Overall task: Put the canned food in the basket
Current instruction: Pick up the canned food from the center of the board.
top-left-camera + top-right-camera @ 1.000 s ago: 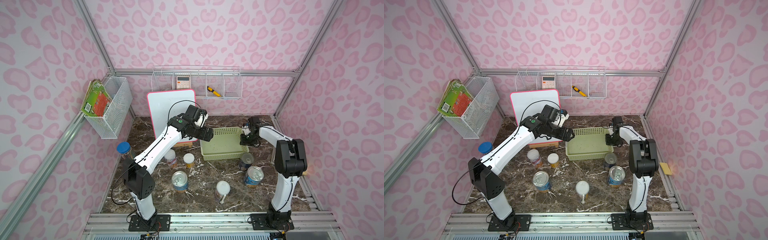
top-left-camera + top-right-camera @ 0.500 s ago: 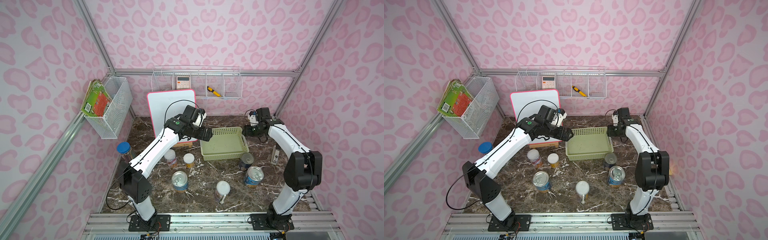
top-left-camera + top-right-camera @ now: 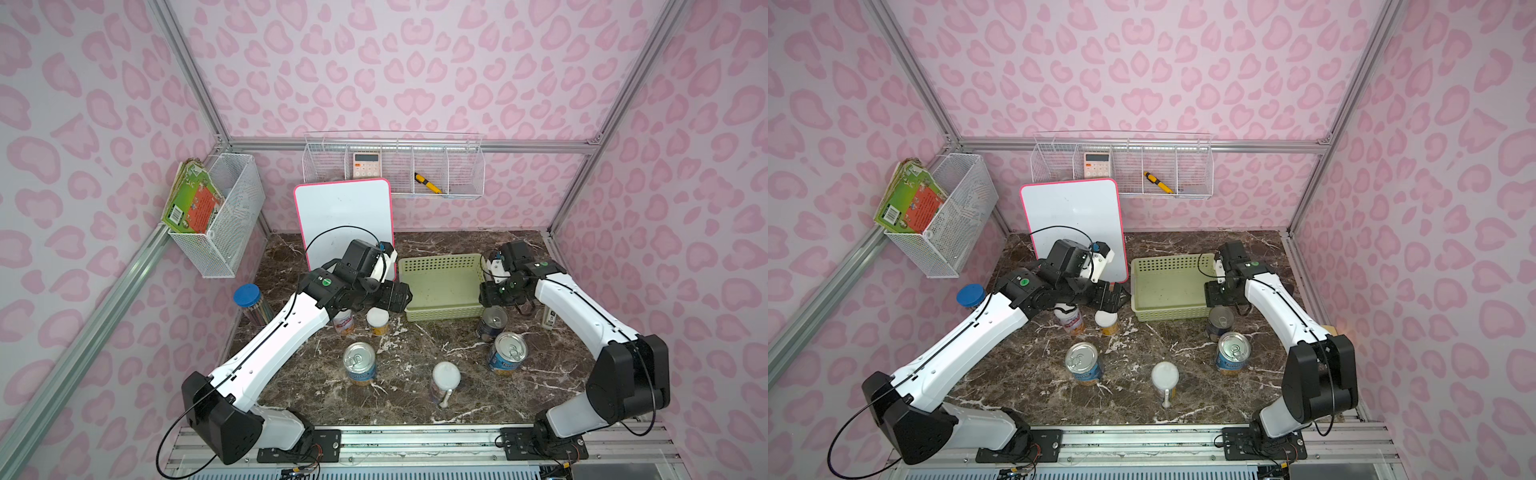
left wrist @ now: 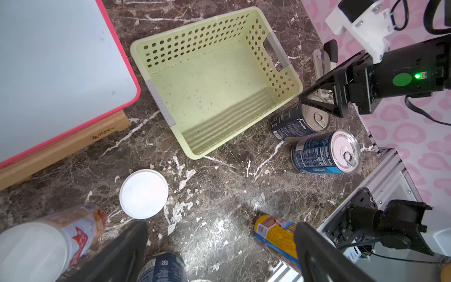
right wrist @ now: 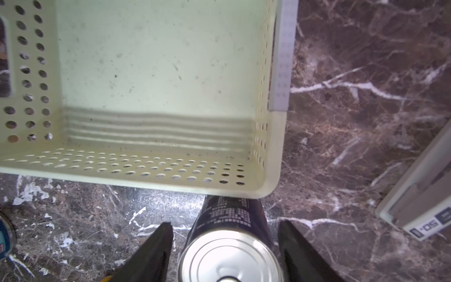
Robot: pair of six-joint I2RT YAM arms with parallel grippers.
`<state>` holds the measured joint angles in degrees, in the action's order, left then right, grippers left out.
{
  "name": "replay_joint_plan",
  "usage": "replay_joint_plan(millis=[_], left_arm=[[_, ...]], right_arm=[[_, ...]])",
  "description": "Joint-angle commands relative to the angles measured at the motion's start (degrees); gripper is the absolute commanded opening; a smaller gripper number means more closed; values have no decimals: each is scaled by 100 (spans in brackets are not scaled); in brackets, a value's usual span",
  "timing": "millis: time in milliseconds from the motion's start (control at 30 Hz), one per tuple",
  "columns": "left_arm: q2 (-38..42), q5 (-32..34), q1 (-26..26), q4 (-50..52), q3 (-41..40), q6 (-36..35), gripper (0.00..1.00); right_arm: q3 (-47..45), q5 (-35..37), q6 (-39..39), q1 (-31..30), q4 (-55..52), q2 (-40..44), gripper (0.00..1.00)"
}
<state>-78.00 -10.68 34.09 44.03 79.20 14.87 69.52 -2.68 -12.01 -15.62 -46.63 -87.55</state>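
Note:
The pale green basket (image 3: 440, 286) (image 4: 195, 34) stands empty at the back right in both top views. Several cans stand on the marble around it. My right gripper (image 3: 492, 297) (image 5: 225, 234) is open astride a dark silver-topped can (image 3: 492, 322) (image 5: 229, 256) at the basket's front right corner, with gaps on both sides. A blue can (image 3: 507, 357) stands just in front of it. My left gripper (image 3: 395, 297) (image 4: 219, 234) hangs open and empty over a white-lidded can (image 3: 377, 321) (image 4: 144, 194). Another white-lidded can (image 3: 344, 322) sits partly under that arm. A blue can (image 3: 359, 362) and a white-lidded can (image 3: 444, 380) stand nearer the front.
A pink-edged whiteboard (image 3: 345, 224) leans on a wooden stand behind the left arm. A blue-lidded pencil jar (image 3: 249, 299) stands at the left wall. A small white box (image 3: 550, 318) lies partly under the right arm. Wire baskets (image 3: 395, 170) hang on the walls.
My right gripper has come from the basket's right rim forward to the dark can, and its jaws have widened. My left gripper has moved forward towards the white-lidded can.

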Motion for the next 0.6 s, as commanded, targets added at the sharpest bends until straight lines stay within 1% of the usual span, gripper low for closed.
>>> replay_joint_plan(millis=[0,133,267,433,567], left_arm=[[116,58,-3,-59,-121,88,98],[162,39,-5,-53,-190,136,97],[171,52,-6,-52,-233,164,97],[206,93,-3,-22,-260,189,97],[206,101,0,-22,-273,194,98]], right_arm=[[-170,-2,-160,-71,-40,70,74],[-292,200,-161,-120,-109,133,74],[-439,-10,-141,-205,-65,101,74],[-765,100,-231,-309,-74,168,74],[-918,-61,-221,-302,-117,247,75]])
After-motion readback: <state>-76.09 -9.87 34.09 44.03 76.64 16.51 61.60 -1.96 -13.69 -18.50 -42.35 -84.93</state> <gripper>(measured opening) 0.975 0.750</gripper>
